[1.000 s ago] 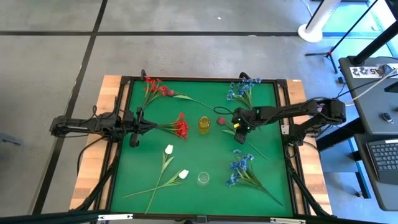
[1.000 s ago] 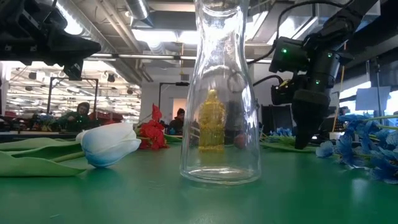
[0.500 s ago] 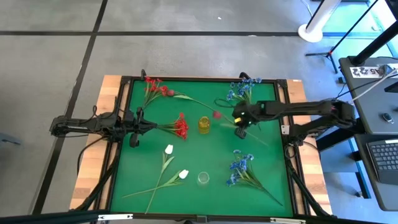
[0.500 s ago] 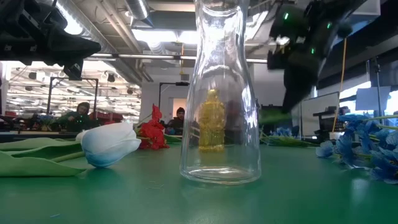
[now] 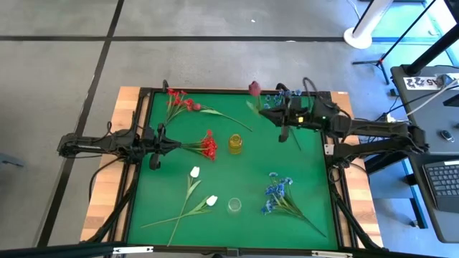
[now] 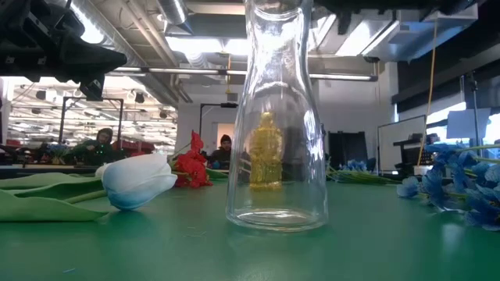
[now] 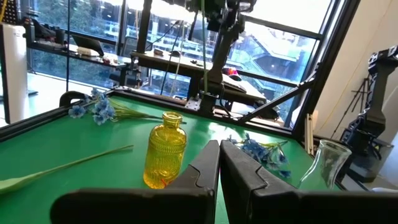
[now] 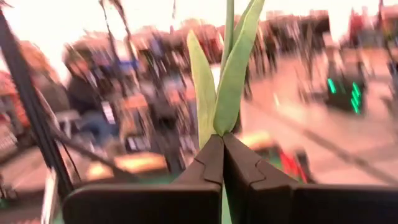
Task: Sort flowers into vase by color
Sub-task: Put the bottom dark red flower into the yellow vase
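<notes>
Right pincer (image 5: 281, 120) raised, clamped on pink bud's stem (image 8: 229, 74), left pincer (image 7: 219, 163) closed, empty.

Right gripper (image 5: 282, 123) raised near far edge, fingers pinched together. Left gripper (image 5: 174, 145) at left side, fingers together.
</notes>
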Action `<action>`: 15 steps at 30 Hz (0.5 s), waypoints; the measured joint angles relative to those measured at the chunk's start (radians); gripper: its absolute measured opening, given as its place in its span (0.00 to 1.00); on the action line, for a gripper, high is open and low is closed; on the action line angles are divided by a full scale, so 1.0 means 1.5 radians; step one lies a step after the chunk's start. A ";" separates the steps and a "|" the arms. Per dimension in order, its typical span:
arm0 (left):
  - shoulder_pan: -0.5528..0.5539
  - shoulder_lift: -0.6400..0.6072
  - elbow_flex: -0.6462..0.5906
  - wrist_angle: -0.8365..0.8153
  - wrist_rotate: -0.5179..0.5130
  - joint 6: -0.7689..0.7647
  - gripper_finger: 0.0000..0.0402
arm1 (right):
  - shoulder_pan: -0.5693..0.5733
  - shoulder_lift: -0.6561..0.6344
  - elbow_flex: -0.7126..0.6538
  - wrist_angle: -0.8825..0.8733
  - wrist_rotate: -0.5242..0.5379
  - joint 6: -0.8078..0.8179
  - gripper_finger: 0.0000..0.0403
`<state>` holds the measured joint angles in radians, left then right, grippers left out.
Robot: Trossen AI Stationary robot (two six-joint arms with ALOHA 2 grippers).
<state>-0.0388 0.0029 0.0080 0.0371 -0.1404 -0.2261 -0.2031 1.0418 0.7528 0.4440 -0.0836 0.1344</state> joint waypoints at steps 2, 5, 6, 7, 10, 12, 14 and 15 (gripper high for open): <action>0.000 0.000 0.000 0.000 0.000 0.000 0.02 | 0.000 0.026 -0.001 0.061 -0.010 -0.012 0.00; 0.000 0.000 0.000 0.000 -0.002 0.000 0.02 | 0.000 0.077 -0.002 0.159 -0.020 -0.026 0.00; 0.000 0.000 0.000 0.000 -0.002 0.000 0.02 | 0.000 0.093 -0.002 0.184 -0.031 -0.028 0.00; 0.000 0.000 0.000 0.000 -0.002 0.000 0.02 | 0.000 0.112 -0.002 0.218 -0.036 -0.033 0.00; 0.000 0.000 0.000 0.000 -0.003 0.000 0.02 | 0.000 0.163 -0.002 0.292 -0.050 -0.049 0.00; 0.000 0.000 0.000 0.000 -0.002 0.000 0.02 | 0.000 0.193 -0.002 0.330 -0.050 -0.056 0.00; 0.000 0.000 0.000 0.000 -0.003 0.000 0.02 | -0.001 0.217 -0.002 0.350 -0.048 -0.058 0.00; 0.000 0.000 0.000 0.000 -0.002 0.000 0.02 | -0.003 0.227 -0.002 0.356 -0.046 -0.058 0.00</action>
<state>-0.0391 0.0025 0.0079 0.0372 -0.1440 -0.2263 -0.2076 1.3822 0.7498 0.9783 -0.1524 0.0471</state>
